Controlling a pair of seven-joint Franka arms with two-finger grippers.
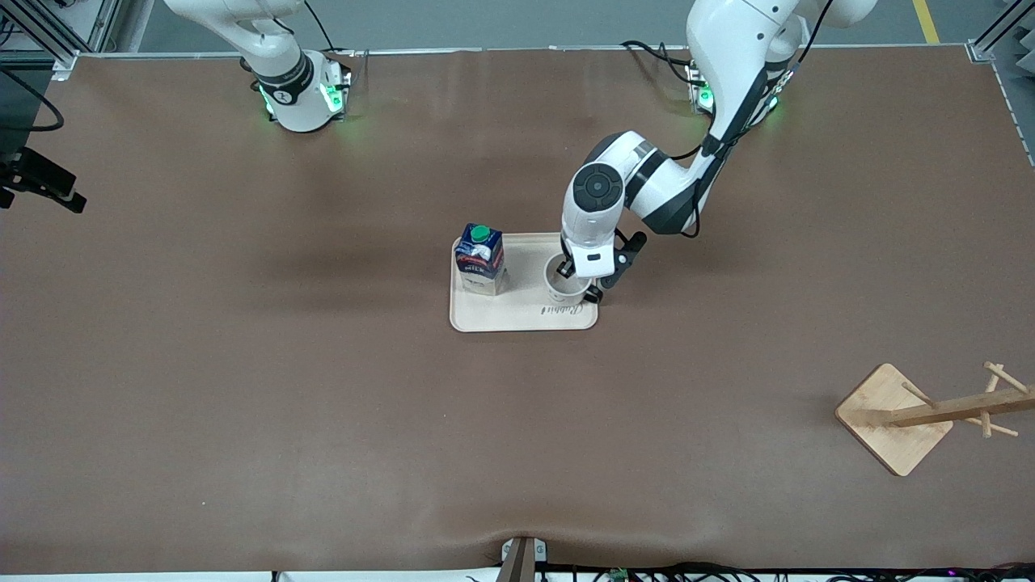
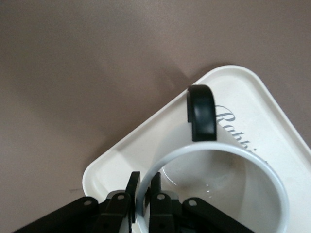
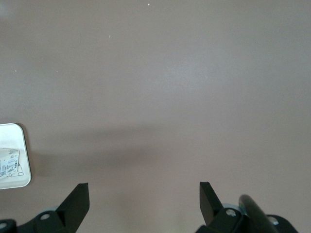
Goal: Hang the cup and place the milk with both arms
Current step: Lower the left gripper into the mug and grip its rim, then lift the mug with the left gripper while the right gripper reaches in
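The white cup [image 1: 566, 283] stands upright on the cream tray [image 1: 525, 319], at the tray's end toward the left arm. My left gripper [image 1: 580, 284] is down on it. In the left wrist view the left gripper [image 2: 144, 187] is shut on the cup's [image 2: 221, 148] thin rim, one finger inside and one outside, about a quarter turn round from the black handle [image 2: 201, 112]. The blue and white milk [image 1: 480, 259] with its green cap stands on the same tray, toward the right arm's end. My right gripper [image 3: 144, 189] hangs open over bare table, with the tray's corner [image 3: 25, 145] and the milk [image 3: 9, 162] off to one side.
A wooden cup rack [image 1: 930, 412] with pegs stands on a square base near the front camera, at the left arm's end of the table. Brown mat covers the table [image 1: 323, 404]. The right arm rises from its base [image 1: 299, 97] out of the front view.
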